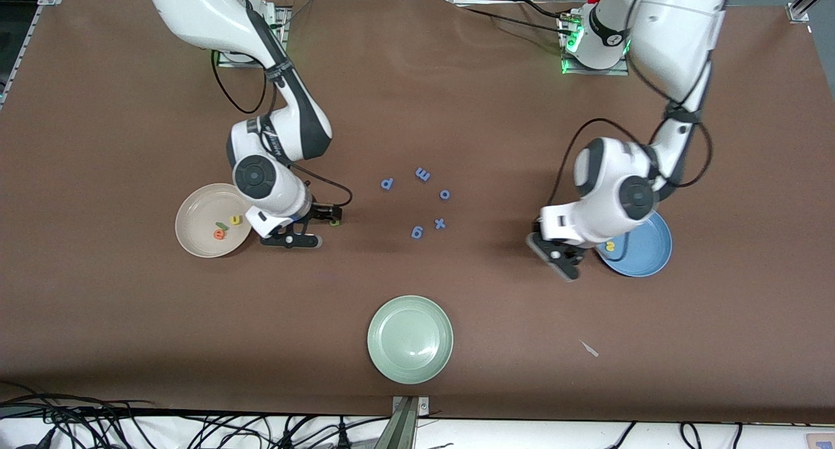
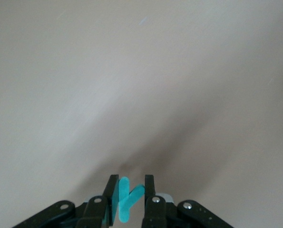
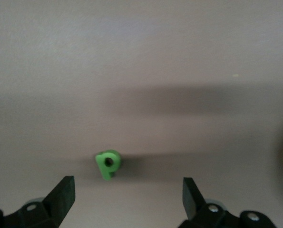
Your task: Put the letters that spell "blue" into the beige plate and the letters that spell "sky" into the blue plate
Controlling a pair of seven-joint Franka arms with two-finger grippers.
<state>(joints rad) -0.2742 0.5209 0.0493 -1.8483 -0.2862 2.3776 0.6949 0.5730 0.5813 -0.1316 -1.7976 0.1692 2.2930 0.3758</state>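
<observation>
**Teal "y" pinched, green "b" waiting under spread fingers**

Left gripper clamped on the teal "y" — held low over the tabletop just beside the blue plate, on the side toward the blue letters. Best carried level over the rim and let go low above the plate, next to the yellow letter already lying there, so the foam piece does not bounce out.

Right gripper released, fingers wide, low over the tabletop with the green "b" lying flat between and a little ahead of them, off-centre toward one finger. Worth centring on it before closing, then a short move to the beige plate just beside.

Beige plate holding the orange "e", the yellow "u" and a small green piece touching the "e" — probably the "l".

Left arm bent down from its base, wrist tipped toward the pale green plate. Right arm folded at the elbow, wrist over the beige plate's edge.
</observation>
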